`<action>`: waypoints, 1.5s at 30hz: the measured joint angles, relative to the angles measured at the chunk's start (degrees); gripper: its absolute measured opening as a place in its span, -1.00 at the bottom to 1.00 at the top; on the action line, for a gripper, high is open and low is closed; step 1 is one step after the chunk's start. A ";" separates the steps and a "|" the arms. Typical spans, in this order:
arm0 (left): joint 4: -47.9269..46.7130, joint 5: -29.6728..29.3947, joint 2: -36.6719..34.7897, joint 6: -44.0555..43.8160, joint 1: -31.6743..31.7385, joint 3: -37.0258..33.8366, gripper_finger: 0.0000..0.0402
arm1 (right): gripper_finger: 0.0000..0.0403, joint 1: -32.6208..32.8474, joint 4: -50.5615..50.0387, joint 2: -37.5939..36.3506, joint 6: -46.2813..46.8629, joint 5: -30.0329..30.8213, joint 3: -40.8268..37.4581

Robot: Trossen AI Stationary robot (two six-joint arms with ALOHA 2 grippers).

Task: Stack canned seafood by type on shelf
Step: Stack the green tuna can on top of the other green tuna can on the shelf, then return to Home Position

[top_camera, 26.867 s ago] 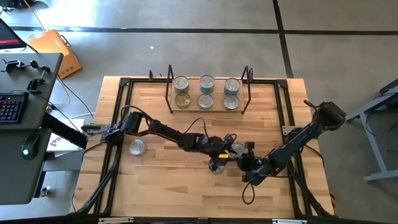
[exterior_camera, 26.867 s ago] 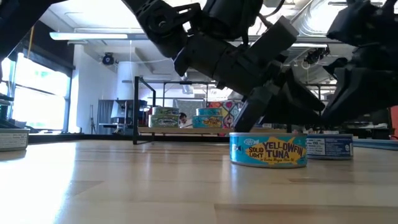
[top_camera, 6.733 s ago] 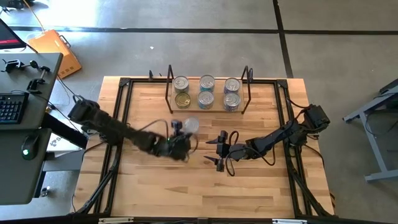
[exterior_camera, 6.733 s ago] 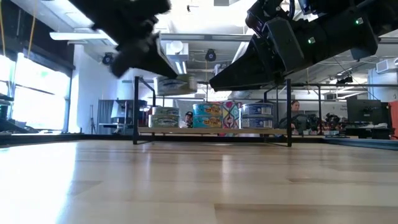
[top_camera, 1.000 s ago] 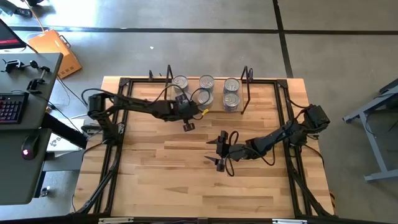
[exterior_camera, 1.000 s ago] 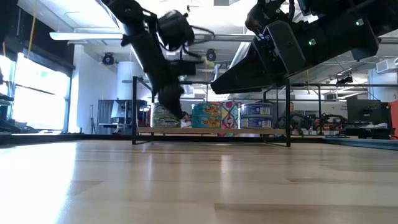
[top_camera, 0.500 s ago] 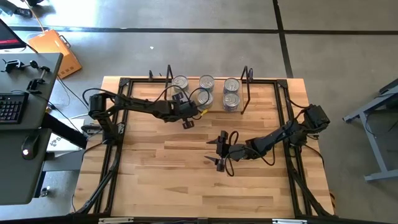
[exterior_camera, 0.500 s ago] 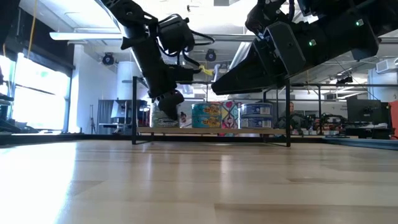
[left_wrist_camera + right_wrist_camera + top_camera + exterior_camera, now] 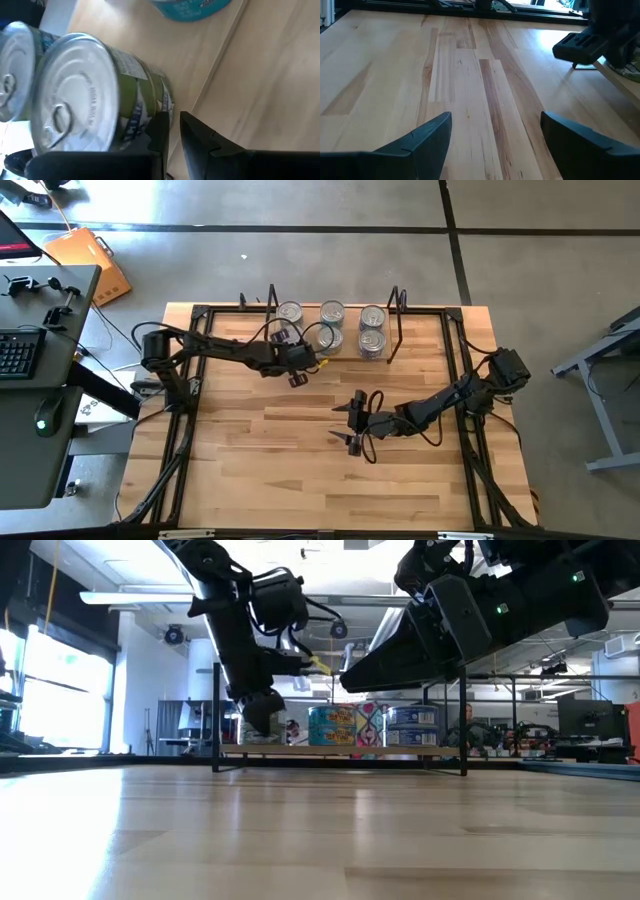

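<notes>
Several canned seafood tins stand on the shelf point(image 9: 335, 353) at the table's far side, stacked in columns between its two black wire uprights. The left wrist view shows a green-labelled, silver-lidded stack point(image 9: 85, 100) up close, with a blue-labelled tin point(image 9: 192, 7) beyond it. My left gripper point(image 9: 297, 377) hangs shut and empty just in front of the shelf's left end, beside the green stack. My right gripper point(image 9: 350, 423) hovers open over the table's middle, with nothing between its fingers point(image 9: 495, 135).
Black frame rails point(image 9: 195, 395) run along the table's left and right sides. Bare wood point(image 9: 300, 480) fills the near half of the table. A desk with a keyboard point(image 9: 15, 350) stands off the table's left edge.
My left gripper has drawn a little toward the table's left edge in front of the shelf and closed. Some tins have moved off the bare wood.
</notes>
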 joint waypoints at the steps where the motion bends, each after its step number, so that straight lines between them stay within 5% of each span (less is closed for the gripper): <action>1: -0.08 -0.02 -0.24 -0.02 -0.10 0.01 -0.82 | 0.48 0.00 -0.02 0.00 0.23 0.03 0.00; 8: -1.60 1.45 -5.22 -0.97 -3.47 1.92 -0.82 | 0.48 0.19 -5.11 -1.66 4.14 5.50 -0.02; 14: -0.89 4.84 -13.27 1.21 -7.80 1.76 -0.82 | 0.47 0.66 -22.04 -12.57 9.32 5.56 0.00; 21: 3.72 6.48 -25.52 1.06 -8.26 -7.23 -0.82 | 0.34 2.83 -42.72 -30.44 9.42 6.02 0.00; 27: 14.06 15.26 -37.42 -0.87 -7.37 -18.74 -0.82 | 0.21 4.36 -54.58 -43.14 9.39 1.46 -0.19; 31: 20.33 17.64 -44.81 -1.43 -7.10 -25.63 -0.82 | 0.09 5.11 -54.47 -51.41 7.65 -4.58 -3.62; 45: 28.31 18.13 -62.73 -4.98 -3.04 -38.41 -0.82 | -0.17 1.49 -40.01 -79.80 6.37 -7.26 -24.79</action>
